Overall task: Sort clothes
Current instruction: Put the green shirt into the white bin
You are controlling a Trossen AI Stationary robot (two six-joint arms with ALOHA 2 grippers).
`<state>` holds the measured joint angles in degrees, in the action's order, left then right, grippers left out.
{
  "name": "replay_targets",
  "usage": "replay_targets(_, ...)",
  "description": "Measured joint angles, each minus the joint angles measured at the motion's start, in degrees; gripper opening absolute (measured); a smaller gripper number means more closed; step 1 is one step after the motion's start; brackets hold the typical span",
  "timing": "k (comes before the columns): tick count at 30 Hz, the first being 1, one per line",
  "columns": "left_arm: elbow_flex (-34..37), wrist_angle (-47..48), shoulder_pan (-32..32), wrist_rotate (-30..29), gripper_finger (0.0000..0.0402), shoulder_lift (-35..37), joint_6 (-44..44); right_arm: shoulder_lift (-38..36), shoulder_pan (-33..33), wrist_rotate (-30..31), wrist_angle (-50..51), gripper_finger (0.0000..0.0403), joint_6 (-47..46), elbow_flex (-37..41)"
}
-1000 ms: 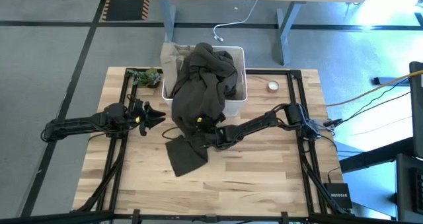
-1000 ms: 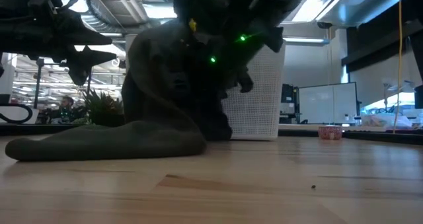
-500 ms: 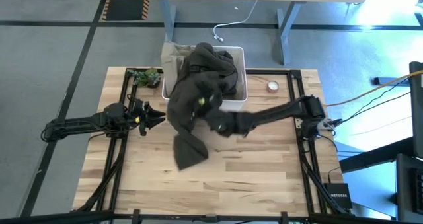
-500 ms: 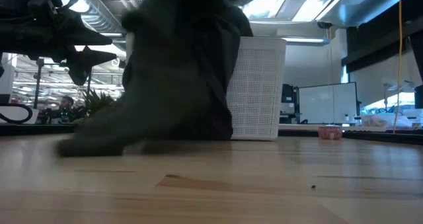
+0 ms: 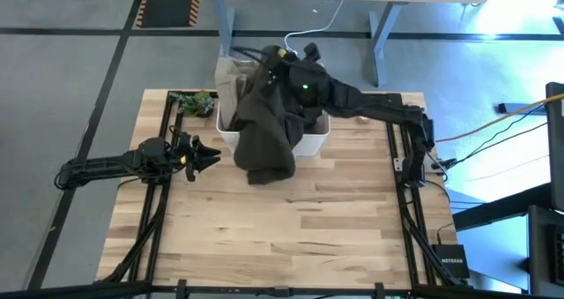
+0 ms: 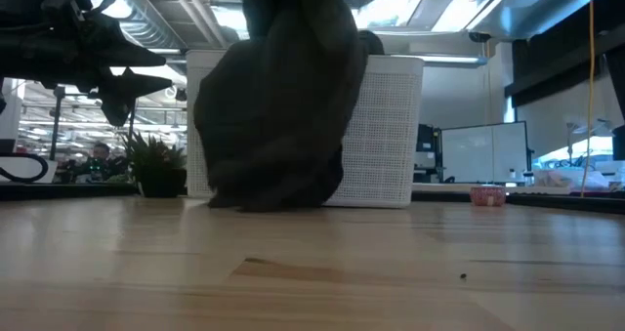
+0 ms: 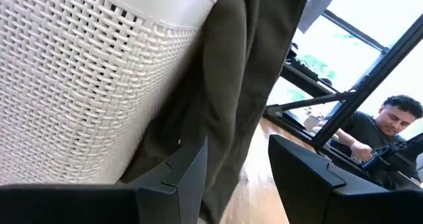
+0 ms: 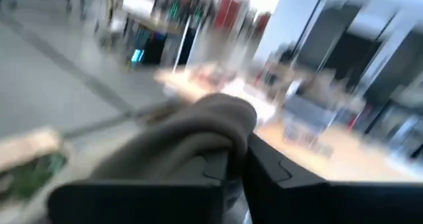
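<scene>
Bare wood table (image 5: 335,220) up front. Left gripper (image 5: 210,155) waits beside the bin, fingers spread, empty. Beyond, dark olive-brown garment (image 5: 264,131) hangs over the white bin's (image 5: 315,142) near wall, hem close above the tabletop. Right gripper (image 5: 275,59), above the bin's far edge, is clenched on a fold of it. Probably light, limp, and best pinched at a bunched fold.
</scene>
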<state>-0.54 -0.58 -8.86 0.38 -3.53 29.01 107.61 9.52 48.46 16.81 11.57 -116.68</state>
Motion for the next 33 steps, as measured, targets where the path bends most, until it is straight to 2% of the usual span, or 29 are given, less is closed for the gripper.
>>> replay_targets(4, 0.01, 0.0, 0.0, 0.01, 0.0157, 0.0, -0.02, 0.35, 3.03, -6.19, 17.83, 0.0106, -17.07, 0.02)
replay_targets(6, 0.01, 0.0, 0.0, 0.0, 0.0157, 0.02, -0.02, 0.81, 4.11, -8.27, 24.27, 0.0145, -22.6, 0.02)
replay_targets(12, 0.02, 0.0, 0.0, 0.02, 0.0157, 0.02, -0.02, -1.44, 2.64, -10.75, 31.93, 0.0243, -25.13, 0.02)
replay_targets(17, 0.02, 0.0, 0.0, 0.01, 0.0157, 0.0, 0.0, -6.46, -3.72, -10.99, 38.81, 0.0276, -26.71, -1.14)
replay_targets(22, 0.02, 0.0, 0.0, 0.02, 0.0157, 0.0, -0.01, -7.13, -13.45, -11.94, 48.57, 0.0279, -35.56, 0.88)
replay_targets(24, 0.0, 0.0, 0.0, 0.0, 0.0157, 0.01, -0.02, -7.3, -17.52, -10.35, 49.33, 0.0279, -38.94, 5.4)
replay_targets(28, 0.0, 0.0, 0.0, 0.0, 0.0157, 0.02, -0.01, -6.87, -23.56, -4.16, 44.32, 0.0279, -45.43, 20.03)
replay_targets(33, 0.01, 0.0, 0.0, 0.01, 0.0157, 0.0, -0.02, -7.11, -27.87, 0.59, 26.42, 0.0279, -52.81, 38.55)
